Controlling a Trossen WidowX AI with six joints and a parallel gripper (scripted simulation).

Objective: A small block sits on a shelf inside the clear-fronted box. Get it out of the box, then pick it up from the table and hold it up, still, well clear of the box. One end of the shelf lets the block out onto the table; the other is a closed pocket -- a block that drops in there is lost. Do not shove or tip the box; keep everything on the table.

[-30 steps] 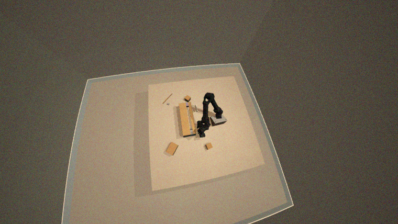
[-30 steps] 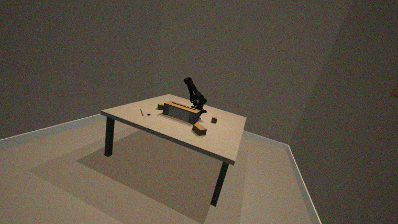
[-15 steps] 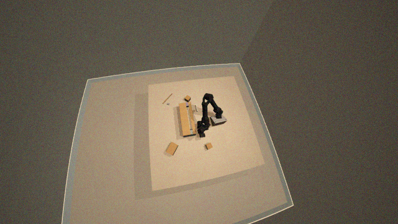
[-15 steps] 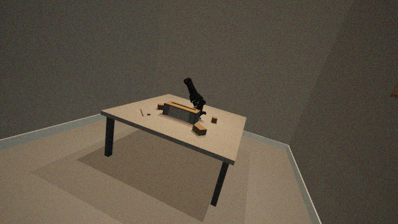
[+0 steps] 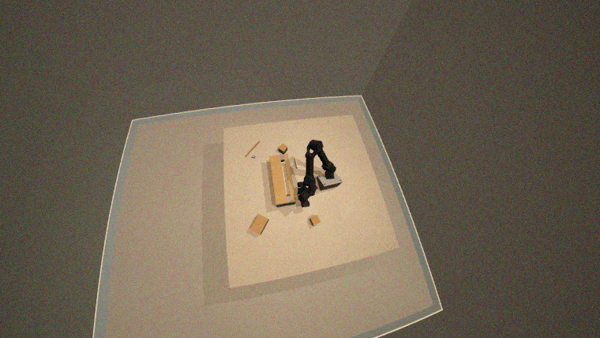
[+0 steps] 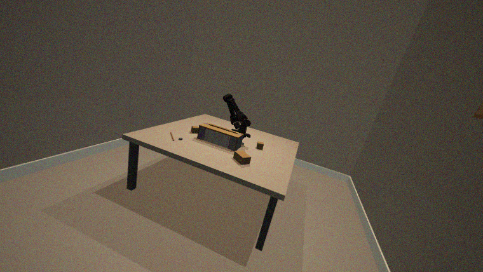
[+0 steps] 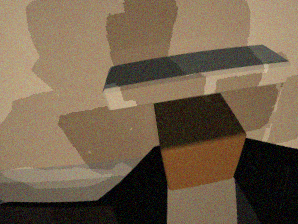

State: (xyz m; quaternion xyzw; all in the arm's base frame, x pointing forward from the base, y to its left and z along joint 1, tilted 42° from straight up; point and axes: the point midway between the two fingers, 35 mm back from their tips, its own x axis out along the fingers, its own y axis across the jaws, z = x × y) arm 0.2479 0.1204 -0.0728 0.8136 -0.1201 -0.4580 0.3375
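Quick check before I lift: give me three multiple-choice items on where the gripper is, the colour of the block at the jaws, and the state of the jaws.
1. Where is the gripper?
A. beside one end of the box
B. above the middle of the box
C. raised high, far from the box

2. What colour is the block between the jaws?
A. blue
B. green
C. orange-brown

3. How do the jaws stand?
A. wide open, holding nothing
B. shut on the block
C. fully shut on nothing

Answers: 1 A, the top view shows the gripper low at the end of the box; 2 C, the block is orange-brown in the wrist view; 3 B, dark jaws press on both its sides.
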